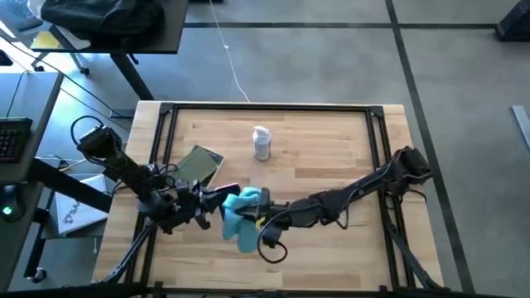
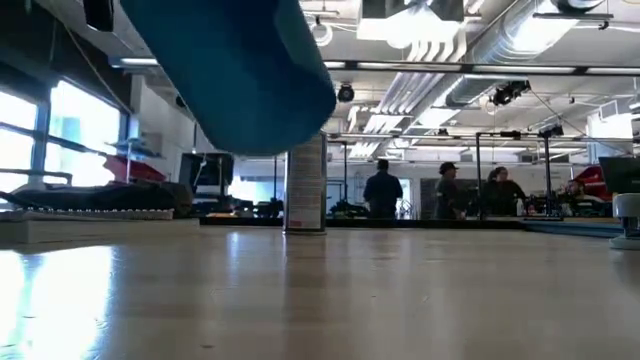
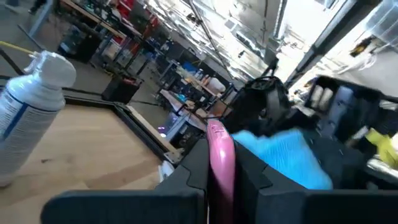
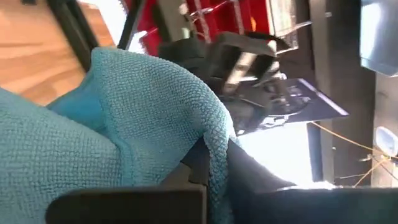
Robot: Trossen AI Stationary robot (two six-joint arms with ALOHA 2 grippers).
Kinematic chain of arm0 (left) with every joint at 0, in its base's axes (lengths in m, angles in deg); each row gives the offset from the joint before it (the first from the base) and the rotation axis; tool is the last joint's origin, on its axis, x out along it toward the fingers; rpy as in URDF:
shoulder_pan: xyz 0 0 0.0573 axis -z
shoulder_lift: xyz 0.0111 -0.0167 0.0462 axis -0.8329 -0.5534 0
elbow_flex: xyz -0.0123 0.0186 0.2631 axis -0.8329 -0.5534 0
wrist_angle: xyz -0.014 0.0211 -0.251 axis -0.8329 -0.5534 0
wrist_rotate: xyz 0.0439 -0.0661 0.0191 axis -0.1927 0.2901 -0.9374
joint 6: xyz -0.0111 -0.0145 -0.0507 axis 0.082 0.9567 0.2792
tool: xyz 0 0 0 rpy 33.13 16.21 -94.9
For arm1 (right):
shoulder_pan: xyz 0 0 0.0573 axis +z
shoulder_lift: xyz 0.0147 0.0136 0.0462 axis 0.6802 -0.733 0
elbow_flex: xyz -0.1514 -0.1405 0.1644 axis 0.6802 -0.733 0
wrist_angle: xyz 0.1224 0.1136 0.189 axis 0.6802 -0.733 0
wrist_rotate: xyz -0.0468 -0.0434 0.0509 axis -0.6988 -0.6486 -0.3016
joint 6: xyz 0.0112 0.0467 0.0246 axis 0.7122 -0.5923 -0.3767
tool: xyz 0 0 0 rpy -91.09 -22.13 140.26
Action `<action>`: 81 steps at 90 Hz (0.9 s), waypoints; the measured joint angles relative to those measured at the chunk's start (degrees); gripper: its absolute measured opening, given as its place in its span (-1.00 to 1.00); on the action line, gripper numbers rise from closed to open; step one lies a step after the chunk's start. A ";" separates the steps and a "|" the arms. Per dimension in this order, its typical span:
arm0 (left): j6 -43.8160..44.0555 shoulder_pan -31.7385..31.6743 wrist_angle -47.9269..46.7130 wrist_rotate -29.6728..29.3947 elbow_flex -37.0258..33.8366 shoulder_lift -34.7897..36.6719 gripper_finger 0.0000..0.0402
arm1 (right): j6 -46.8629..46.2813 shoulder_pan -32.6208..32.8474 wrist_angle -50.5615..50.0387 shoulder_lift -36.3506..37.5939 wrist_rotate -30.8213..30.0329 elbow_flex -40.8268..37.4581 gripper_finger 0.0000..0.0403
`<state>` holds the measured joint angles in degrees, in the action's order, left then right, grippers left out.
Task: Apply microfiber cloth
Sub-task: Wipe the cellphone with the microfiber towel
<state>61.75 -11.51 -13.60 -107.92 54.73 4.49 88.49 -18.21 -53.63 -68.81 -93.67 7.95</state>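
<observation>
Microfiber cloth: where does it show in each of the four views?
High view: microfiber cloth at the table's near middle, between both grippers.
Low view: hanging from the upper left, off the table.
Left wrist view: right of centre, behind a pink object.
Right wrist view: fills the left foreground.
Shared landmark: the spray bottle, in high, low and left wrist views.

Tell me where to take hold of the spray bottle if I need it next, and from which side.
Grip the spray bottle around its straight cylindrical body, below the white nozzle head. It stands upright and alone at mid-table, so a level, sideways approach looks best. The right pincer holds the microfiber cloth; the left pincer holds a pink item.
</observation>
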 joint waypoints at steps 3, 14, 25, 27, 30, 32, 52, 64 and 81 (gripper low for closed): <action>0.12 -0.05 -0.20 -0.04 0.00 -0.04 -0.94 | 0.25 0.10 -0.07 -0.38 0.00 0.00 -1.00; 0.61 0.04 -0.69 0.88 0.00 0.02 -0.94 | 0.21 0.19 -0.12 -0.47 -0.40 0.00 -1.00; -0.42 0.30 -0.69 6.49 0.00 0.00 -0.94 | 2.48 -1.33 0.35 -0.39 -4.04 0.00 -1.00; -0.38 0.41 -0.69 7.16 0.00 0.00 -0.94 | 2.80 -1.71 0.43 -0.35 -4.30 0.00 -1.00; -0.36 0.55 -0.62 7.46 -0.07 0.00 -0.94 | 3.03 -2.24 0.72 -0.27 -4.43 0.00 -1.00; -0.37 0.70 -0.33 7.57 -0.09 0.00 -0.94 | 3.29 -2.48 0.73 -0.22 -4.61 0.00 -1.00; -2.68 1.66 -0.51 8.14 0.11 0.07 -0.94 | 11.19 -4.96 11.60 -0.18 -7.90 0.02 -1.00; -3.47 1.39 -0.62 11.93 0.22 -0.01 -0.94 | 8.20 -7.62 22.34 -0.16 -7.68 0.02 -1.00; -10.40 1.12 -0.37 10.99 0.22 -0.06 -0.94 | -9.06 -9.52 20.91 -0.01 -3.92 0.02 -1.00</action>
<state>51.34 -10.39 -13.97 -96.93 54.95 4.43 79.43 -27.73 -32.72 -68.81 -97.58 7.97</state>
